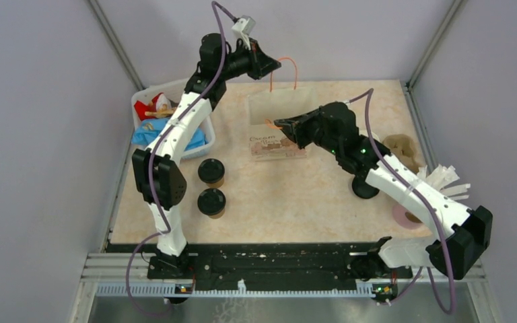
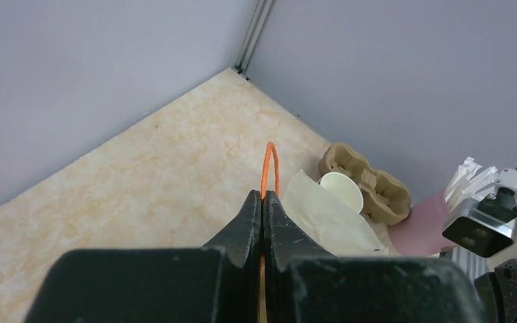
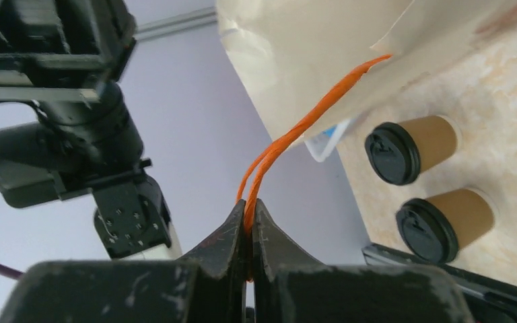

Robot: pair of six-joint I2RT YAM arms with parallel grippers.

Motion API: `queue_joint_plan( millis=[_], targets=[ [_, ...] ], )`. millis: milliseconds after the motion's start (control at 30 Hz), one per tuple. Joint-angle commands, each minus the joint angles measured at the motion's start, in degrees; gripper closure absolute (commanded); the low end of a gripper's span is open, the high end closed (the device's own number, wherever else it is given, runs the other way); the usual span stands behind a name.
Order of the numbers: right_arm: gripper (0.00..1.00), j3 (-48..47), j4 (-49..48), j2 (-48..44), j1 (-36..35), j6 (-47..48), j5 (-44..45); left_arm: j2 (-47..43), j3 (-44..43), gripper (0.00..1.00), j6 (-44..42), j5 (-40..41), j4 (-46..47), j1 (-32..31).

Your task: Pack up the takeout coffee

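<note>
Right gripper (image 3: pixel 248 210): clamping near handle (image 3: pixel 296 134).
Left gripper (image 2: pixel 263 202): clamping far handle (image 2: pixel 265 176).
Bag (image 1: pixel 276 111): needing even, gentle spreading, mouth facing up.

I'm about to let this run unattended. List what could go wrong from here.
1. The left gripper and right gripper each pinch only a thin orange handle of the paper bag; pulling apart might tear or slip one.
2. Both lidded cups stand outside the bag; freeing a gripper to fetch them may let the bag sag shut.
3. The cups sit close to the left arm, which could knock them.
</note>
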State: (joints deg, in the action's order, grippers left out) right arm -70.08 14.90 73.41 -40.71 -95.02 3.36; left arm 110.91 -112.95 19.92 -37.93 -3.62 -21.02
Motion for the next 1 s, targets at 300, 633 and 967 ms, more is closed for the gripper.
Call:
queue_joint_plan(
  millis=[300,633,967],
  targets=[
    [1.00,21.13,5.61,-15.81,6.02,15.65,-14.13,-9.13,10.64,1.00,6.71,-7.55,14.85,-0.87],
    [1.00,26.81,19.00,-16.65,9.32,19.00,-19.58,-20.83,29.26,1.00,8.84,-7.12,18.52,-8.31],
    [1.00,18.26,20.72,-15.66,9.35,26.47,-18.43,-21.63,28.03,1.00,5.84,-2.33,14.17,-8.84]
  ],
)
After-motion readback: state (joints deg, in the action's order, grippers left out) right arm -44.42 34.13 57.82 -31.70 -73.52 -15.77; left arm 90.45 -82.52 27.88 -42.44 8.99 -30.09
